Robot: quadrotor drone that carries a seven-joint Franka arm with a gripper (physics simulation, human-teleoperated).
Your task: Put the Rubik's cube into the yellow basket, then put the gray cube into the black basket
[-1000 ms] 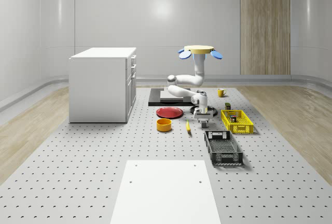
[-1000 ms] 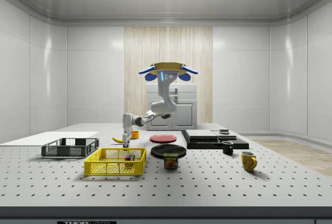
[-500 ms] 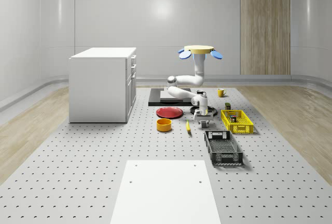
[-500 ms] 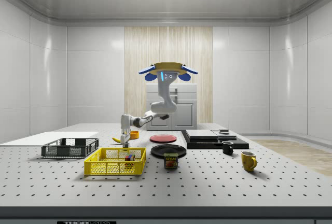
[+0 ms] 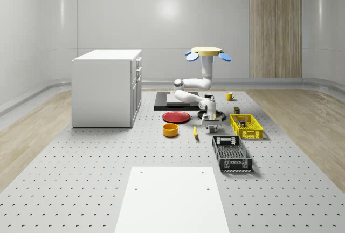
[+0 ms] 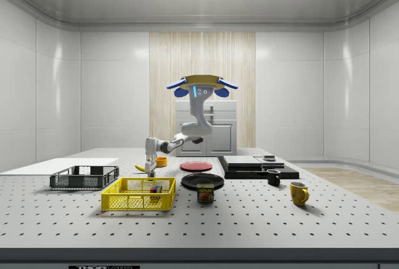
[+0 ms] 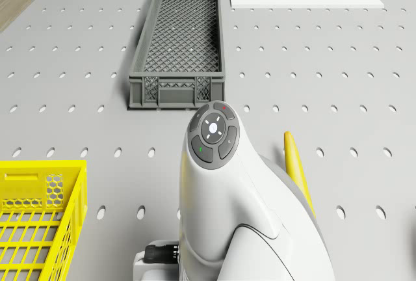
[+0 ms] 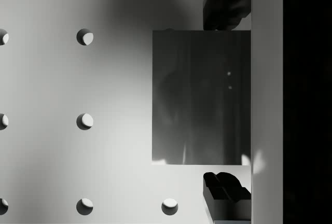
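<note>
The drone hovers above the back of the table, with its arm bent down toward the table top. The gripper sits low on the table between the banana and the yellow basket. In the wrist view the gripper is open and straddles the gray cube. One fingertip lies against one side of the cube, and the other fingertip stands slightly off the opposite side. The Rubik's cube lies inside the yellow basket. The black basket stands nearer the front, but at the far side in the drone view.
A banana, an orange bowl and a red plate lie to the whole-scene view's left of the gripper. A white cabinet stands at the back left and a white sheet at the front. A can and mugs are beside the yellow basket.
The gripper has come down from just above the table to the gray cube's level, mostly in the first half second. The drone has held its place.
</note>
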